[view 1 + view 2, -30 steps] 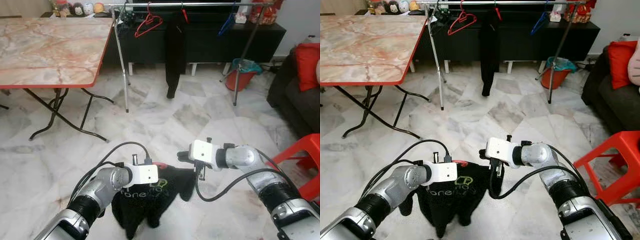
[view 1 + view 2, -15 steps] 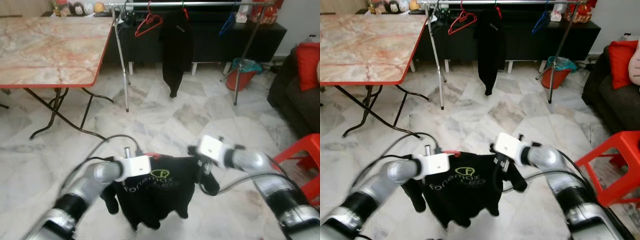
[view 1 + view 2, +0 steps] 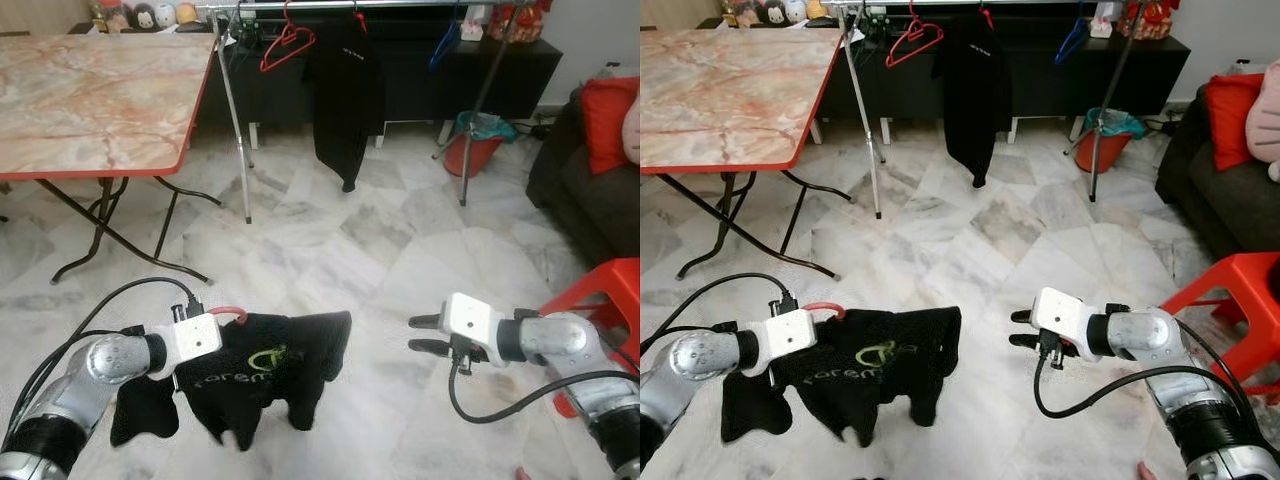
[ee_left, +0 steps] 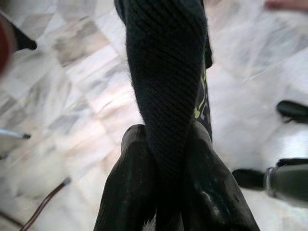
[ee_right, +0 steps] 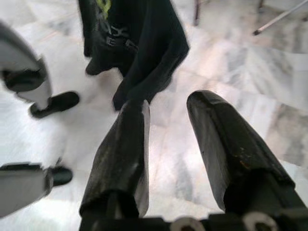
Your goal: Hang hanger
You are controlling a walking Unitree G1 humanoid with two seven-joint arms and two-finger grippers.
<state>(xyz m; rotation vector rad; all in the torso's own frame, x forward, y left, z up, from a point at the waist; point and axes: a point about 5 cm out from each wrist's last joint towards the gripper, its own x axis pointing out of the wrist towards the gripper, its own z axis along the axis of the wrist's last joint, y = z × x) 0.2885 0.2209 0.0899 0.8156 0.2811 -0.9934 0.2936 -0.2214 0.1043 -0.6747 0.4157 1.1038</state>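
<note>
Likely a home living room: sofa (image 3: 590,180), folding table (image 3: 100,95), clothes rack (image 3: 350,8).

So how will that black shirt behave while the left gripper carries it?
Probably floppy: the black shirt droops in folds below the left gripper. Likely light, held by one pinch. It may swing, since it hangs free of the right gripper.

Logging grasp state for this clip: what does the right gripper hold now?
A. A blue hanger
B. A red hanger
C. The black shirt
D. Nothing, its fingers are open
D. The right gripper is open with nothing between its fingers, apart from the black shirt, which hangs from the left gripper alone.
</note>
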